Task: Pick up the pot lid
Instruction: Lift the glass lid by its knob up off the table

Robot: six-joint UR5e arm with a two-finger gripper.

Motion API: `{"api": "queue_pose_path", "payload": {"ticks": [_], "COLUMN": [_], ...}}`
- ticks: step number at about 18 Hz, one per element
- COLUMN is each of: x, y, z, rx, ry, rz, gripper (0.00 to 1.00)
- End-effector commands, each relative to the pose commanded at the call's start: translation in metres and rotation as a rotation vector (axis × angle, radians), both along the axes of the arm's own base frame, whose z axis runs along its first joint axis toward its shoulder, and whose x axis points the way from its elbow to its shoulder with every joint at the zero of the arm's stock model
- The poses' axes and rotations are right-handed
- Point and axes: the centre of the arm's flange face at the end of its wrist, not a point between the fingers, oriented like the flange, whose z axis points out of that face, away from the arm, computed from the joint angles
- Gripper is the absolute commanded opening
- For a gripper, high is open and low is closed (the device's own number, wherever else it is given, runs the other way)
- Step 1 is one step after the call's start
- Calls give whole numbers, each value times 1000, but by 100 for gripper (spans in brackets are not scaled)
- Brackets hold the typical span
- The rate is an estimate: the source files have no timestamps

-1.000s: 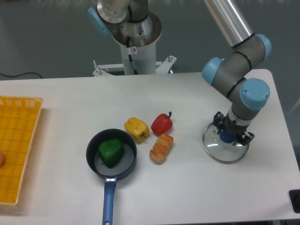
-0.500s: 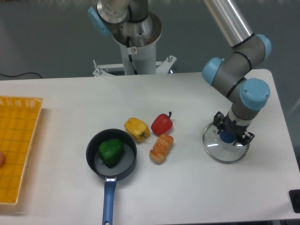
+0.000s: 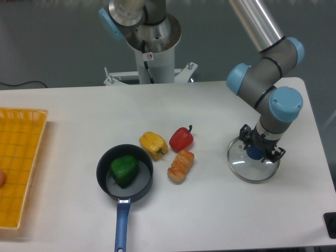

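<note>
Nearest of all, the blue handle (image 3: pixel 122 226) points toward us across the pale worktop (image 3: pixel 173 223), with a black thing (image 3: pixel 330 222) poking in at the right corner. Up the handle to the pan (image 3: pixel 103 176), round and black, and there's a green pepper (image 3: pixel 124 170) sitting inside it! Over to the right, here's the lid (image 3: pixel 253 173), a clear disc lying flat on the worktop, blue knob (image 3: pixel 255 153) in its middle. And right over it, the pincer (image 3: pixel 260 144), fingers spread, one to each side of the knob; whether either touches it, I cannot tell. The arm (image 3: pixel 286 107) slants in from the upper right.

Between pan and lid, a brown roll (image 3: pixel 180 167); just beyond, a yellow pepper (image 3: pixel 153 144) lies on its side near a red one (image 3: pixel 181 139). Out on the left edge, an orange crate (image 3: pixel 38 149) runs partly out of view, and farther back, a black cable (image 3: pixel 23 83) curls in. Farthest off, dark machinery (image 3: pixel 153 11) at the top.
</note>
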Motion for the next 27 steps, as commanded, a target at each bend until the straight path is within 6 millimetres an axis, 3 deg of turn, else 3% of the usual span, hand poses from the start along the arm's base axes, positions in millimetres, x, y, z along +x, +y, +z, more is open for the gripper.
{"api": "queue_pose_path", "payload": {"ticks": [17, 27], "x": [33, 50], "y": [-8, -2], "z": [82, 98], "rx": [-13, -24], "ry": [-23, -48], "rz": [-6, -22], "gripper": [44, 44]}}
